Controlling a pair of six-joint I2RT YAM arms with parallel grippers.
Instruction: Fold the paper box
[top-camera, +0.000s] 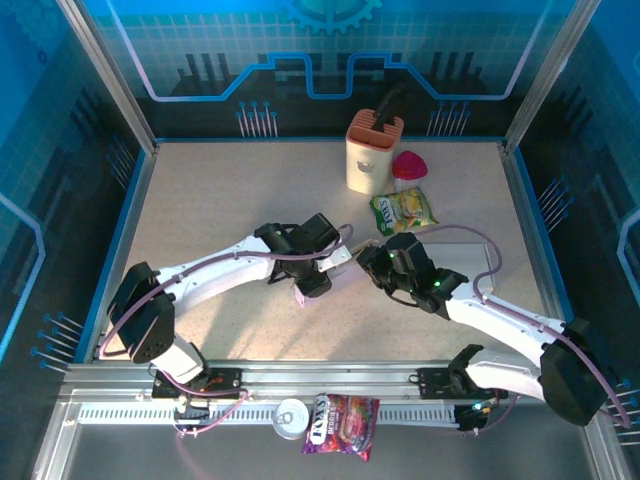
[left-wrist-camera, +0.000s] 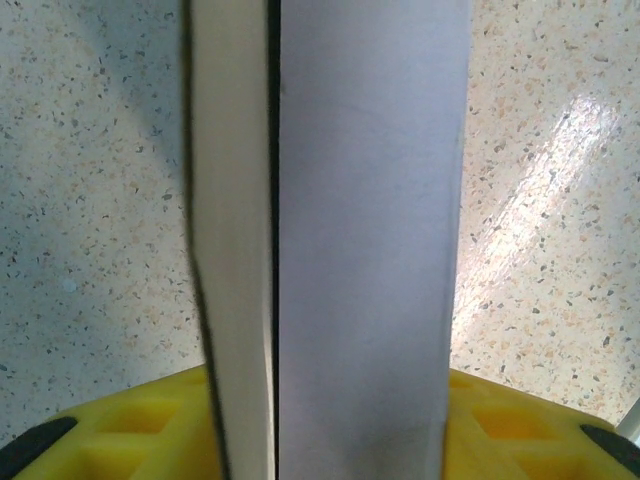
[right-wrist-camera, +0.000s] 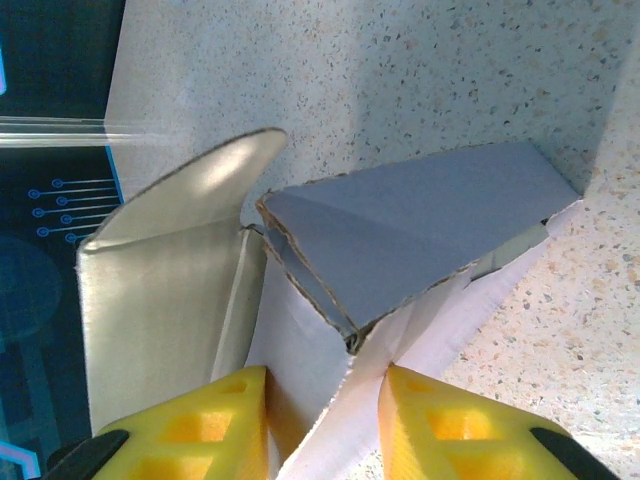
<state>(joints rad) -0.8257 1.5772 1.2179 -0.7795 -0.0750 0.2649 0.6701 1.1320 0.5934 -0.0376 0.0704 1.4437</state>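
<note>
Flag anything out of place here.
The can and candy packet lie on the rail at the near edge, off the table, while the snack bag sits on it. They look dropped or left there.

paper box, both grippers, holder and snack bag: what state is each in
paper box: half folded, flaps open, held up between both grippers
left gripper: fingers either side of a box panel, grip unclear
right gripper: fingers either side of a flap edge, grip unclear
cream holder: upright
snack bag: lying flat
</note>
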